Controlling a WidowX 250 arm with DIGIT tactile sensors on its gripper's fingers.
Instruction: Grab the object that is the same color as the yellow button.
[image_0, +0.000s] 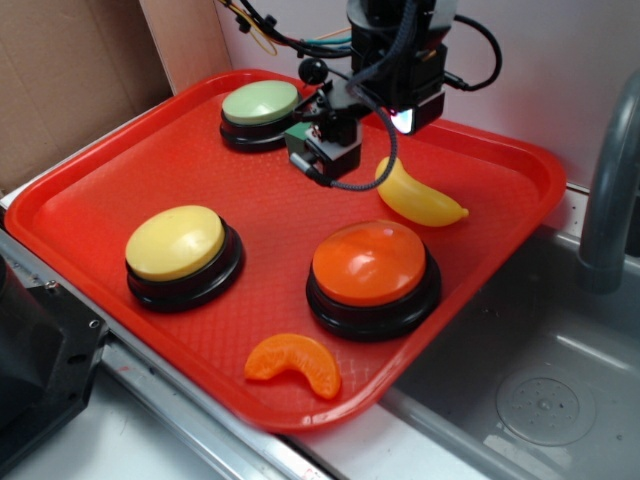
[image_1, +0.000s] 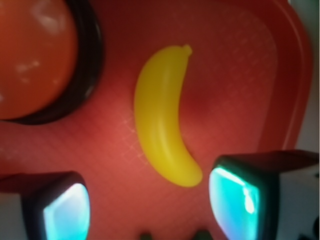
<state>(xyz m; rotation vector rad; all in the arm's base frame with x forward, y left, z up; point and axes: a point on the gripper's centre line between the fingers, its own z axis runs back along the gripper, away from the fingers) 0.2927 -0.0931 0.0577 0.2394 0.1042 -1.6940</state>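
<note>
Wrist view pretty much explains our setup: the banana (image_1: 162, 117) lies flat on the red tray (image_1: 240, 75), and our claw (image_1: 150, 207) is spread wide with nothing in it, one finger (image_1: 65, 212) low on the left of that view and the other on the right, so the banana's near tip sits just ahead of the gap. From the exterior view the claw (image_0: 322, 152) hangs over the back of the tray (image_0: 90, 200), right next to the banana (image_0: 420, 198) and well away from the yellow button (image_0: 176, 243), which is only there as the colour cue. The orange button (image_0: 370, 262) is close to the banana on one side, so we'd guess coming down along the fruit's middle is the safer bet. The green button (image_0: 260, 103) and orange slice (image_0: 295, 364) are just decoys. No contact yet as far as we can tell.
</note>
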